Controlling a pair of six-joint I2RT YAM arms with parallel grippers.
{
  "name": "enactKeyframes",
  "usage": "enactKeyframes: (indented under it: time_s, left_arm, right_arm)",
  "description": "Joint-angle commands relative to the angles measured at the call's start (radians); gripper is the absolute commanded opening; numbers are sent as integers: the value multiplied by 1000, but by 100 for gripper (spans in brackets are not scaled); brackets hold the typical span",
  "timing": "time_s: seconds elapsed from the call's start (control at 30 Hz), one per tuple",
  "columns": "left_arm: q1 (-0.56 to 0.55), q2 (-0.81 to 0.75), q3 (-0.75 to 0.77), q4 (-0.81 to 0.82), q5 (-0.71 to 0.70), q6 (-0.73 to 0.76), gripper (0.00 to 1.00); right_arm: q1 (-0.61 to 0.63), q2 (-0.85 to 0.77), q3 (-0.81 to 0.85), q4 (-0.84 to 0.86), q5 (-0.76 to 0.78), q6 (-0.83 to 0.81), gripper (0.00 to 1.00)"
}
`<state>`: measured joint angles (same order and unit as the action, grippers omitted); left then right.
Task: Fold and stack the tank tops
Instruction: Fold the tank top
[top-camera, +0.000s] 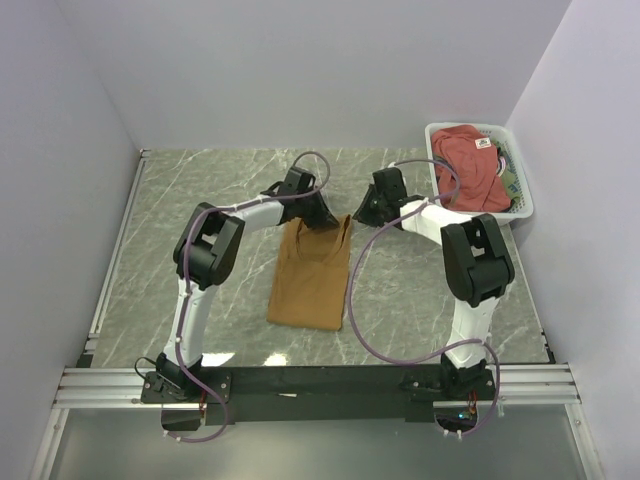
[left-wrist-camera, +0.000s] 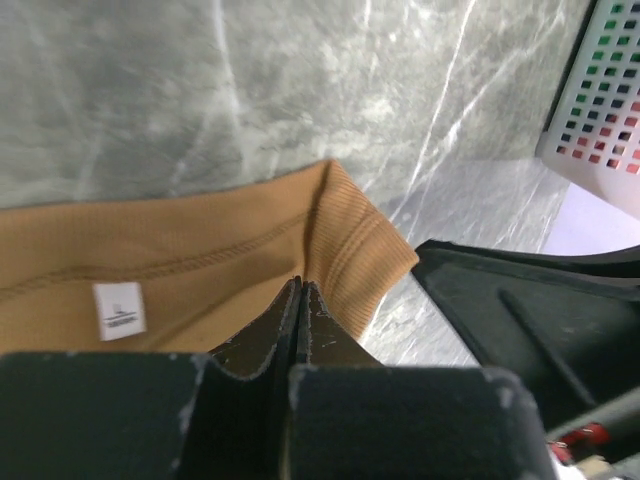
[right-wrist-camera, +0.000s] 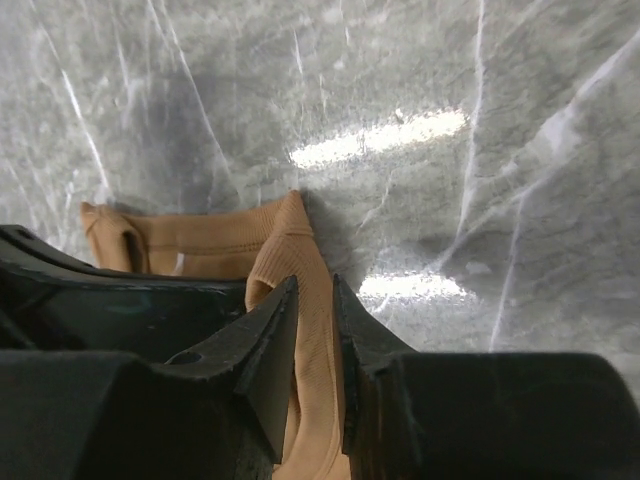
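The tan-brown tank top (top-camera: 312, 275) lies lengthwise on the marble table (top-camera: 200, 200), straps at the far end. My left gripper (top-camera: 318, 216) is at its neckline beside the far right strap, jaws pressed together on the ribbed tan edge (left-wrist-camera: 340, 240) next to a white label (left-wrist-camera: 118, 310). My right gripper (top-camera: 362, 214) is at the far right strap, and the tan strap (right-wrist-camera: 300, 255) runs between its narrowly spaced fingers (right-wrist-camera: 272, 320). The rust-red tank top (top-camera: 468, 160) is bunched in the white mesh basket (top-camera: 522, 175) at the back right.
The basket stands against the right wall and also shows in the left wrist view (left-wrist-camera: 600, 90). Other coloured cloth (top-camera: 511, 186) lies in it beside the red top. The two wrists are close together over the table's middle. Walls enclose the left, back and right.
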<state>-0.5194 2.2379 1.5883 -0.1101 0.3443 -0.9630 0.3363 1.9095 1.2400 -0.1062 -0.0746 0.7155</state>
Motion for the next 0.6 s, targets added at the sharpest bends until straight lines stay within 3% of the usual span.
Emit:
enactKeyframes:
  time_s: [0.0,0.57]
  left_arm:
    - [19,-69,4,12,21,23,3]
    - [41,-188,-126,44,27,20,2]
  right_arm:
    - [18,22,50,46,-13,-5,27]
    - [56,117,145,-1,-16,12,27]
